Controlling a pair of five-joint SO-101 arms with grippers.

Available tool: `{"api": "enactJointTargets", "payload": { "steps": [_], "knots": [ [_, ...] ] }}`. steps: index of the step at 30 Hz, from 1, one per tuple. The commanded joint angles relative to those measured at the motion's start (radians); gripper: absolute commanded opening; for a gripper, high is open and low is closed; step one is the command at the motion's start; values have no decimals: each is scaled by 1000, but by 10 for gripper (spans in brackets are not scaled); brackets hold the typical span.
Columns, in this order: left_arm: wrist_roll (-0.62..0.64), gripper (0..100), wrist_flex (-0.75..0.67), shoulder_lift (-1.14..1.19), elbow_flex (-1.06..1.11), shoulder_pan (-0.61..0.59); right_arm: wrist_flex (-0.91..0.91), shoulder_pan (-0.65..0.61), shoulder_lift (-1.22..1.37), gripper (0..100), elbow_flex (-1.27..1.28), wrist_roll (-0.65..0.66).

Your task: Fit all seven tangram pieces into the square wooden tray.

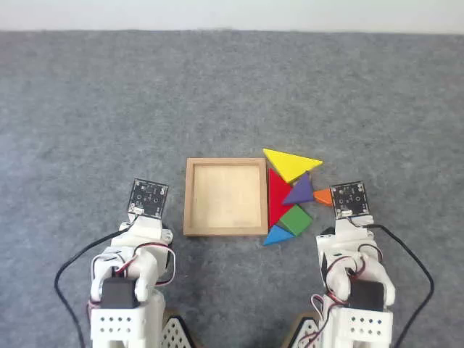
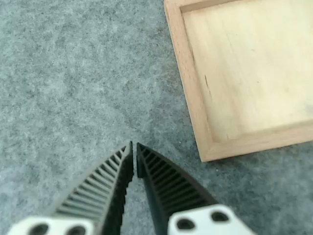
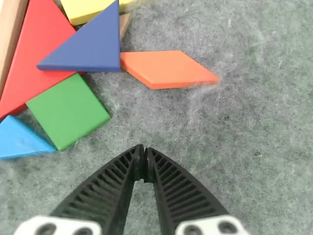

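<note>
The square wooden tray [image 1: 225, 228] lies in the middle of the grey felt with nothing in it; its corner [image 2: 208, 142] shows in the left wrist view. Just right of it the tangram pieces cluster: yellow triangle [image 1: 290, 163], red triangle [image 1: 275, 196], purple triangle [image 1: 301, 191], green square [image 1: 296, 218], blue triangle [image 1: 277, 235], orange parallelogram [image 1: 322, 196]. My left gripper [image 2: 134, 146] is shut and empty on the felt left of the tray. My right gripper [image 3: 144, 148] is shut and empty, near the green square [image 3: 67, 110] and orange parallelogram [image 3: 167, 69].
Grey felt covers the whole table, with wide free room behind the tray. A small tan piece edge [image 3: 125, 23] peeks out beside the purple triangle [image 3: 88, 45]. Both arm bases stand at the front edge with looping cables.
</note>
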Motion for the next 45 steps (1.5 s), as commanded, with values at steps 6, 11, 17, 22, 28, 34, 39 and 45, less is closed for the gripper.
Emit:
{"api": "enactJointTargets", "payload": {
  "steps": [6, 11, 17, 22, 28, 34, 39, 45],
  "knots": [
    [9, 13, 5, -20, -12, -3, 8, 8, -12, 8, 14, -2],
    [9, 13, 5, -20, -12, -3, 8, 8, -12, 8, 14, -2],
    [9, 13, 5, -20, -12, -3, 8, 8, -12, 8, 14, -2],
    [9, 13, 5, -20, -12, -3, 8, 8, -12, 8, 14, -2],
    [9, 13, 5, -20, -12, -3, 8, 8, -12, 8, 14, -2],
    [9, 13, 5, -20, -12, -3, 8, 8, -12, 8, 14, -9],
    [9, 13, 5, -20, -12, -3, 7, 7, -21, 9, 14, -6],
    [9, 13, 5, -20, -12, -3, 24, -54, -21, 9, 14, -2]
  ]
}}
